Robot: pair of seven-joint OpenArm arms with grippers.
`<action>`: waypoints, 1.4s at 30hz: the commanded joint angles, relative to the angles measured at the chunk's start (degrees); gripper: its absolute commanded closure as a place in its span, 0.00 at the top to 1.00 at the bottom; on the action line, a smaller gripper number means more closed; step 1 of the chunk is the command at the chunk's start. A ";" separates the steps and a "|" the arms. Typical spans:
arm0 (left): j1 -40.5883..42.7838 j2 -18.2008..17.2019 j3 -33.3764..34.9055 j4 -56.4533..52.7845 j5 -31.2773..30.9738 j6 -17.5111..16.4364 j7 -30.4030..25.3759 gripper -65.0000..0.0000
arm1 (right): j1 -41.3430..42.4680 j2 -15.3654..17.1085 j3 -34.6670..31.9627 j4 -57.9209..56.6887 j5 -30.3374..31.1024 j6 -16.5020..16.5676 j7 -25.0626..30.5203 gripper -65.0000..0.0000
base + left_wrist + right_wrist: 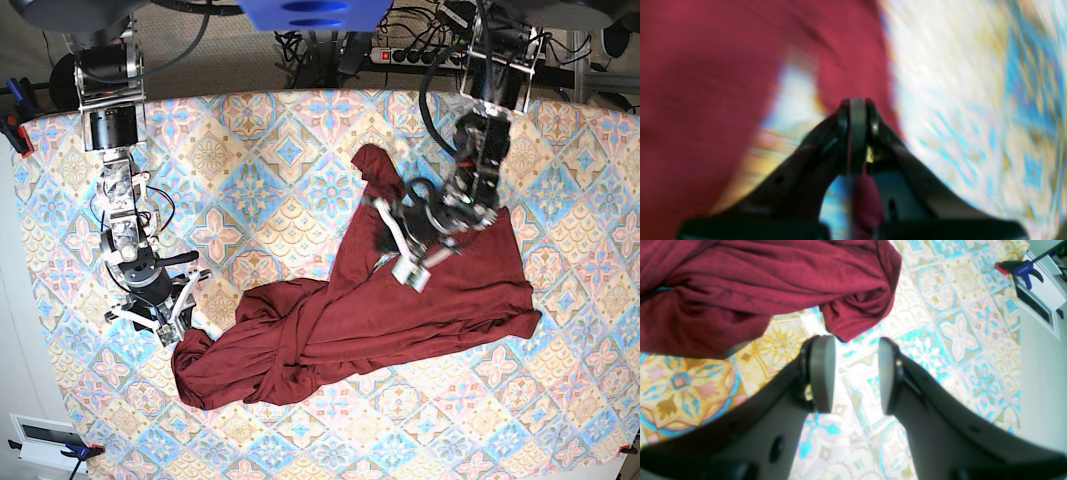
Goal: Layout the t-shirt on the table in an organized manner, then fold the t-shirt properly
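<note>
The dark maroon t-shirt (pixel 380 310) lies crumpled across the table (pixel 270 140), bunched at its lower left and spread flatter at the right. My left gripper (pixel 393 243) sits over the shirt's upper middle. In the blurred left wrist view its jaws (pixel 857 101) are shut and empty, with a strip of the t-shirt (pixel 867 200) below them. My right gripper (pixel 175 322) is at the shirt's lower-left bunch. Its pads (pixel 821 373) stand apart over bare table (pixel 957 333), with a corner of the t-shirt (pixel 846 328) just beyond the fingertips.
A blue clamp with a red tip (pixel 1020 268) grips the table's edge beside a white box. More clamps (pixel 15 120) sit on the left edge. Cables and a power strip (pixel 410 55) lie behind the far edge.
</note>
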 commanded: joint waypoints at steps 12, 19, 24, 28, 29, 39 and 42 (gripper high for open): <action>-5.94 -2.44 -2.49 1.23 -8.90 -0.34 5.55 0.02 | 1.60 0.47 0.40 0.93 0.14 -0.39 1.29 0.31; -3.57 -3.41 7.01 1.32 -8.46 -0.16 5.72 0.30 | 1.60 0.47 0.40 0.75 0.14 -0.39 1.37 0.31; -2.42 -4.20 10.35 1.06 -8.37 -0.25 5.72 0.43 | 1.60 0.47 0.40 0.75 0.14 -0.39 1.37 0.31; -2.34 -4.20 11.49 0.79 -8.28 -0.08 5.72 0.43 | 1.60 0.47 0.40 0.84 0.14 -0.39 1.37 0.31; -2.25 -4.20 11.49 0.70 -8.28 -0.08 5.72 0.43 | 1.60 0.47 0.40 0.84 0.14 -0.39 1.37 0.31; -1.54 -4.02 16.50 -3.25 -5.20 0.01 5.55 0.43 | 1.60 0.47 0.40 0.93 0.14 -0.39 1.37 0.31; -1.54 -3.85 17.56 -3.52 -4.85 -0.08 5.37 0.38 | 1.60 0.47 0.40 0.93 0.14 -0.39 1.37 0.31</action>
